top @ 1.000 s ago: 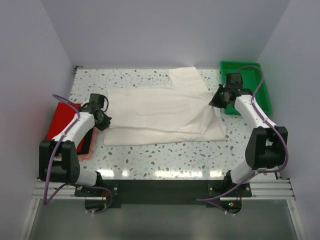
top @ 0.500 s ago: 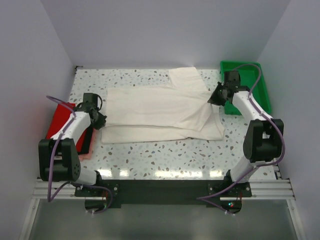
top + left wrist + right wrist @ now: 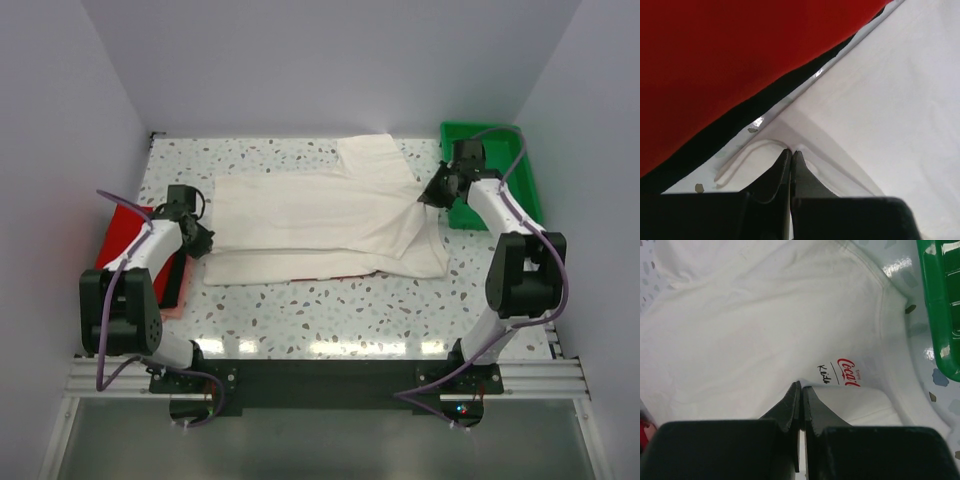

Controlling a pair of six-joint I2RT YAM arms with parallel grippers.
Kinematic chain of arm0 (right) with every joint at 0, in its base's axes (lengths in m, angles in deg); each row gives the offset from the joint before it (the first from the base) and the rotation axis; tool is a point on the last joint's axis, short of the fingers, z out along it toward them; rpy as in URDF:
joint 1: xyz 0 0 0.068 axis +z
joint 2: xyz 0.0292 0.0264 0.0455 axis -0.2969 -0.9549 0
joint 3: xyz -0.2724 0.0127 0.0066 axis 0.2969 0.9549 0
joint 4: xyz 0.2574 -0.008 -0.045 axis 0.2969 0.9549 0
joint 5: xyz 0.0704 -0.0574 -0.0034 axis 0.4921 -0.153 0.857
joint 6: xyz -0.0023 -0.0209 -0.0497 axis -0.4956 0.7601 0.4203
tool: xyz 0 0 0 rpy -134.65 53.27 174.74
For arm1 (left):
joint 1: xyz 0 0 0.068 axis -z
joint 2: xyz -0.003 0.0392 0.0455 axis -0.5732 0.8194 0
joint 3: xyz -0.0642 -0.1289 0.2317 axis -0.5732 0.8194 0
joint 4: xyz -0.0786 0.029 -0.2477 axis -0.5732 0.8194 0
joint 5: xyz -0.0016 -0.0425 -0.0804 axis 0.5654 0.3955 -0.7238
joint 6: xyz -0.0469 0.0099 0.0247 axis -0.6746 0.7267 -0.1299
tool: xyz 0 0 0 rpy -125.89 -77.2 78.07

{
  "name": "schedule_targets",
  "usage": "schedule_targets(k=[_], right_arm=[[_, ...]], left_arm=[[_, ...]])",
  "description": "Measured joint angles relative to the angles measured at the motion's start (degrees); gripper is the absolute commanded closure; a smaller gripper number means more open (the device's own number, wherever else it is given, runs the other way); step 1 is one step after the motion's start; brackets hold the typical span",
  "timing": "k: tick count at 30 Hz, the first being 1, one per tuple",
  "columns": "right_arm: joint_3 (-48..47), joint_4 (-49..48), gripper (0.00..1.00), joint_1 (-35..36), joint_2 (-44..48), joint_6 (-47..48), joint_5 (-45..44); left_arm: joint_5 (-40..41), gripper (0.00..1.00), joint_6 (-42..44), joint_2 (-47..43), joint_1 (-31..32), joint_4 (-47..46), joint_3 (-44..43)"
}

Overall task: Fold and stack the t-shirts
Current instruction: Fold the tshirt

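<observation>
The left arm (image 3: 150, 252) has smooth white shells on its long links and chunky black housings at the joints; the right arm (image 3: 503, 215) is built the same way. A thin purple cable (image 3: 98, 345) loops loosely along the left one, and a second purple cable (image 3: 561, 300) does so on the right. Each arm stands on a black base plate (image 3: 190, 383). A tiny red light (image 3: 460, 408) seems to glow at the right base, though it is too small to be sure. In the wrist views the jaws are matte black, broad and blocky at the root, tapering to thin curved tips.
</observation>
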Motion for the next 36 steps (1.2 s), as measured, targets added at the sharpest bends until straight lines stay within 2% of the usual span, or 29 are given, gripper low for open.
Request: schedule_targets(k=[9, 12, 14, 15, 16, 17, 18, 19, 20, 21, 22, 26, 32, 36], right_arm=[[-3.3, -0.2, 1.00, 0.0, -4.2, 0.0, 0.7], [-4.6, -0.2, 0.90, 0.0, -6.3, 0.2, 1.3], [-6.3, -0.1, 0.82, 0.0, -8.2, 0.5, 1.6], [-7.2, -0.1, 0.79, 0.0, -9.1, 0.8, 1.7], [-8.3, 0.0, 0.71, 0.0, -10.1, 1.1, 1.9], [-9.4, 0.0, 0.66, 0.0, -10.9, 1.2, 2.1], [-10.3, 0.1, 0.62, 0.0, -11.5, 1.6, 2.3], [-11.4, 0.2, 0.57, 0.0, -12.1, 1.9, 2.5], [-12.2, 0.3, 0.49, 0.0, -12.3, 2.3, 2.7], [-12.8, 0.5, 0.46, 0.0, -12.4, 2.5, 2.8], [-13.2, 0.6, 0.45, 0.0, -12.3, 3.0, 2.8], [-10.4, -0.2, 0.46, 0.0, -10.1, 3.4, 2.7], [6.7, -2.8, 0.48, 1.0, 2.0, 3.0, 2.0], [14.7, -4.7, 0.51, 3.1, 6.5, 2.1, 1.2]], left_arm=[[-0.1, 1.00, 0.0, 2.3, -0.4, -1.0, -1.2], [-0.3, 1.00, 0.1, 2.6, -0.5, -1.3, -1.4], [-0.8, 0.96, 0.1, 2.6, -0.6, -1.7, -1.4], [-1.1, 0.91, 0.2, 2.6, -0.7, -2.0, -1.4], [-1.4, 0.85, 0.4, 2.6, -0.9, -2.4, -1.5], [-1.7, 0.75, 0.6, 2.6, -1.0, -2.6, -1.6], [-2.1, 0.57, 1.1, 2.6, -1.1, -2.8, -1.7], [-2.7, 0.48, 1.6, 2.6, -1.2, -2.9, -1.9], [-3.1, 0.40, 2.0, 2.6, -1.2, -3.1, -2.2], [-3.5, 0.28, 2.3, 2.6, -1.3, -3.3, -2.3], [-4.0, 0.25, 2.9, 2.5, -1.3, -3.9, -2.3], [-5.3, 0.22, 3.3, 1.0, -1.4, -4.3, -2.3], [-8.2, 0.22, 4.6, -3.3, -1.4, -5.4, -1.2], [-10.6, 0.23, 5.2, -5.0, -1.4, -5.9, 1.2]])
